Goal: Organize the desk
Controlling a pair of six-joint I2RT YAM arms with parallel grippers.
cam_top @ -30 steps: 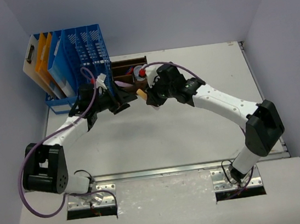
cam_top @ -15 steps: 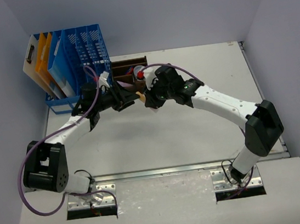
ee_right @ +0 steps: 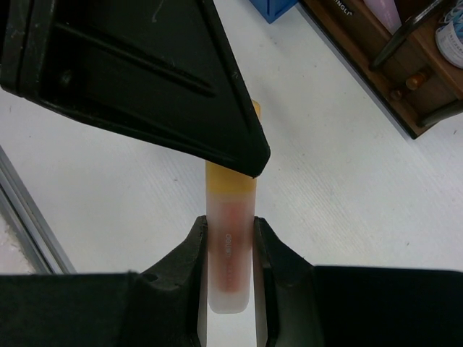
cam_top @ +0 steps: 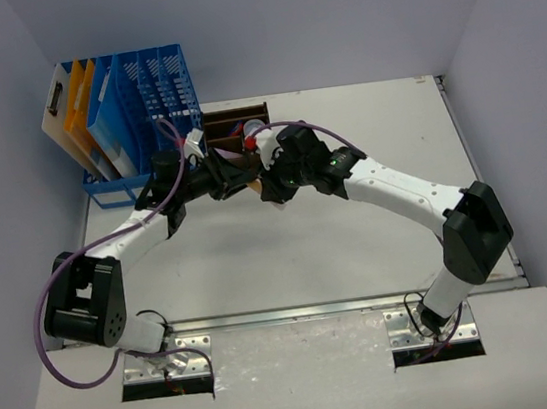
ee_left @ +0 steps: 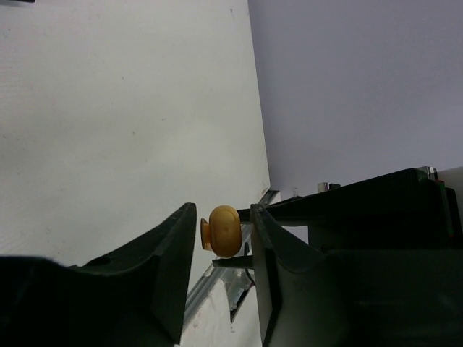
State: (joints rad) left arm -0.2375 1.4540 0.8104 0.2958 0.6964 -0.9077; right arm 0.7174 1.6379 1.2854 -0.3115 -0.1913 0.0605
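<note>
Right fingers [ee_right: 189, 264] clamp the tube [ee_right: 229, 246] over the tabletop [ee_right: 325, 181] just in front of the tray [ee_right: 362, 43]; left fingers [ee_left: 170, 267] straddle its orange cap [ee_left: 224, 231], can't tell if gripping. Looks light, stiff, slick, so grip mid-body

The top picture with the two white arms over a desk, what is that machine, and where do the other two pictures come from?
It is a robot: two jointed arms bolted to the near edge of a desk, seen by a fixed camera above. The left arm and the right arm meet near a blue file rack and a brown wooden tray. The other two pictures come from small cameras on the wrists, each looking along its own black fingers. The right pincer grips a frosted tube with an amber cap. The left pincer has its fingers on either side of that cap, with slim gaps showing.
</note>
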